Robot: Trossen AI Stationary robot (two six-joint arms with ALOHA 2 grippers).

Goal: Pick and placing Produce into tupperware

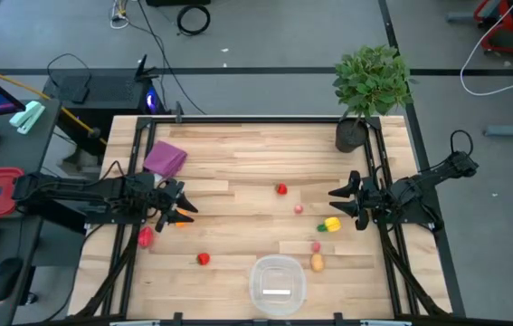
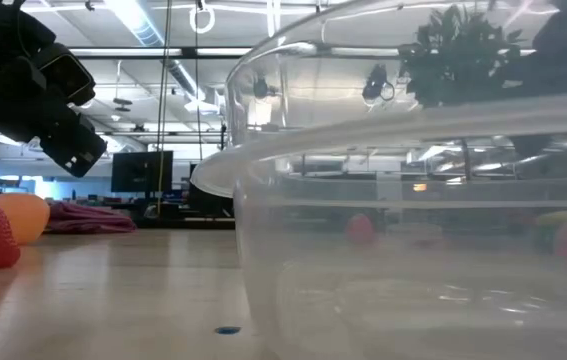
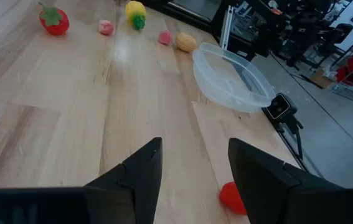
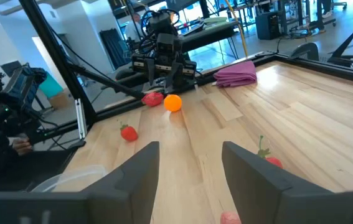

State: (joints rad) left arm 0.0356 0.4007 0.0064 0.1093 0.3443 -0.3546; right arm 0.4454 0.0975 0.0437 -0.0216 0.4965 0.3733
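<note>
clear tupperware (image 1: 278, 282) sits empty at our counter's near edge; produce lies scattered. our left fingers (image 3: 192, 171) and right fingers (image 4: 188, 168) hang spread, empty. round pieces could roll from a careless pinch.

Left tool (image 1: 182, 209) and right tool (image 1: 338, 200) hover low, fingers spread.

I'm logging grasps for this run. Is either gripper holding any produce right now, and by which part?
Nothing is held. The left gripper and right gripper are both open and empty above the table; the orange piece lies by the left gripper.
</note>
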